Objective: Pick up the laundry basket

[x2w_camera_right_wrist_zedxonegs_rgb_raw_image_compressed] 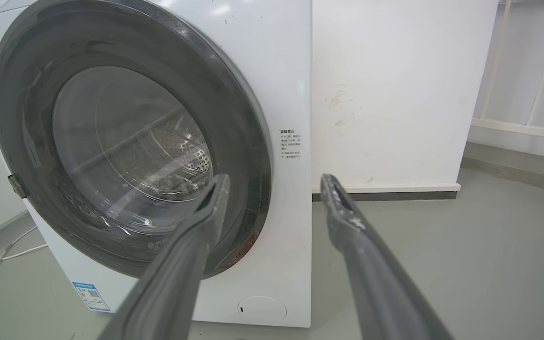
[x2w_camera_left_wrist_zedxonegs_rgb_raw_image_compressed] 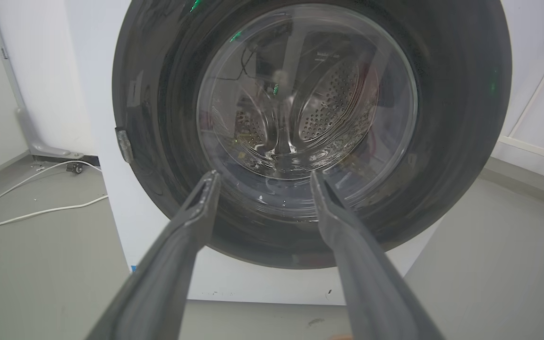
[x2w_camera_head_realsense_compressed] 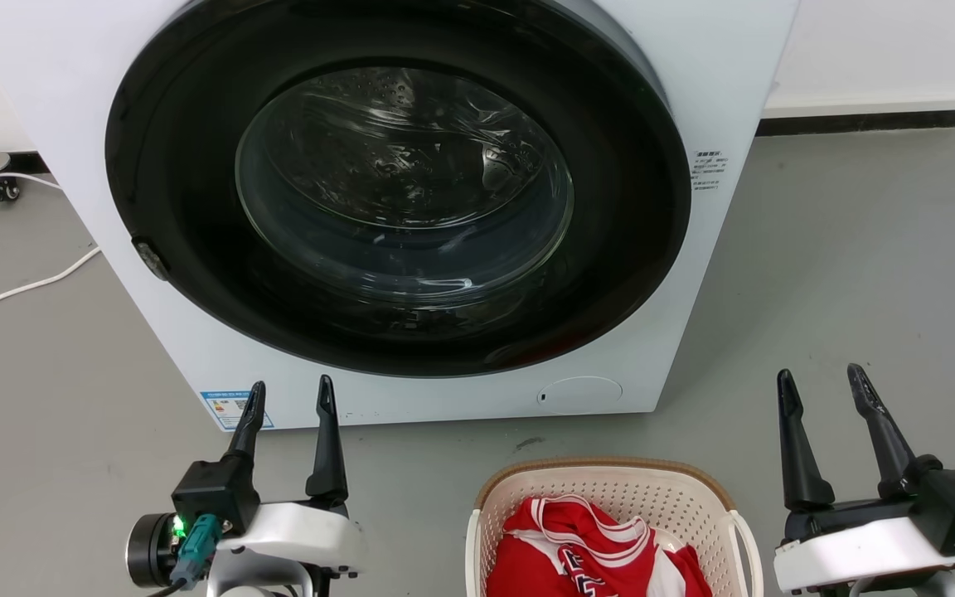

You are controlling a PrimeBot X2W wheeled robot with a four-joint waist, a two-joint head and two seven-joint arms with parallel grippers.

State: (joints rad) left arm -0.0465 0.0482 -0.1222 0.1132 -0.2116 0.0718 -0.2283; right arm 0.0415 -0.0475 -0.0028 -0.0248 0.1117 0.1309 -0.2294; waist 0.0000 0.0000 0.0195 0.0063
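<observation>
Cream-white perforated plastic laundry basket (x2w_camera_head_realsense_compressed: 610, 497) probably handling light, stiff | gripping thin side handles (x2w_camera_head_realsense_compressed: 753, 551) looking best | left hand (x2w_camera_head_realsense_compressed: 292, 383), right hand (x2w_camera_head_realsense_compressed: 820, 372) gaping, empty

A white washing machine (x2w_camera_head_realsense_compressed: 63, 124) is standing before me on a grey floor (x2w_camera_head_realsense_compressed: 859, 274), its round dark door (x2w_camera_head_realsense_compressed: 179, 207) sitting shut, the glass catching reflections. A white wall (x2w_camera_head_realsense_compressed: 875, 41) is running behind it, and a white cable (x2w_camera_head_realsense_compressed: 21, 288) is trailing across the floor at my left.
</observation>
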